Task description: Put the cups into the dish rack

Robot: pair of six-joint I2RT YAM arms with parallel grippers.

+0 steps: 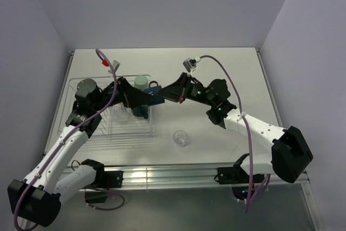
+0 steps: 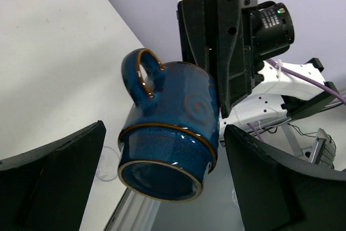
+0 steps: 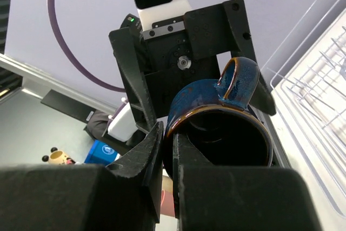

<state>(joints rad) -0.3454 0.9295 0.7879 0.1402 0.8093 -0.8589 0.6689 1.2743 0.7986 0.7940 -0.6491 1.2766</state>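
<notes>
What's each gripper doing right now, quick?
Left gripper: open, jaws wide on either side of the navy mug.
Right gripper: closed, pinching the navy mug's rim.

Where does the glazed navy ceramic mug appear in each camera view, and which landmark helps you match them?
Top external: the glazed navy ceramic mug is left of centre, just right of the mint green tumbler.
Left wrist: the mug is central, tilted, base toward the camera.
Right wrist: the mug is right of centre, opening toward the camera.
Shared landmark: the black right tool holding it shows in every view.
</notes>
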